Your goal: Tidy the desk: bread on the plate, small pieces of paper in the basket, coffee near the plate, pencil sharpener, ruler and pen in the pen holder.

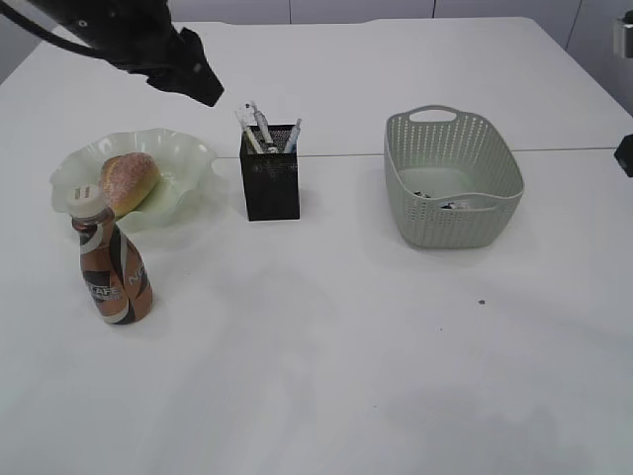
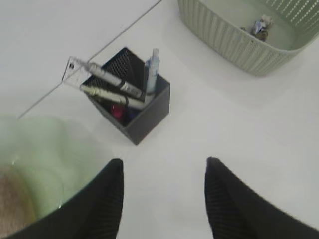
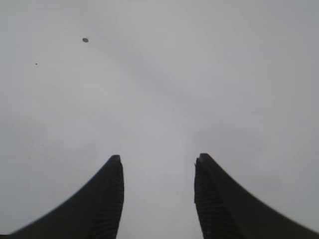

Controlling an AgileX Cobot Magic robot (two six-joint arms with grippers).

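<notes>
The bread (image 1: 129, 180) lies on the wavy green plate (image 1: 193, 156) at the left. The coffee (image 1: 112, 267) stands upright just in front of that plate. In the black mesh pen holder (image 1: 270, 186) stand a pen (image 2: 152, 69), other pens and the clear ruler (image 2: 75, 70). Something pink shows low inside it, and I cannot make out the pencil sharpener. Small pieces of paper (image 2: 260, 27) lie in the basket (image 1: 450, 183). My left gripper (image 2: 164, 162) hangs open and empty above the desk (image 1: 316, 376), between plate and holder. My right gripper (image 3: 158, 158) is open over bare desk.
A thin seam (image 1: 554, 150) crosses the desk behind the basket. A small dark speck (image 1: 482, 303) lies in front of the basket. In the exterior view my left arm (image 1: 148, 45) reaches in from the top left, and a dark bit of my right arm (image 1: 625, 153) shows at the right edge.
</notes>
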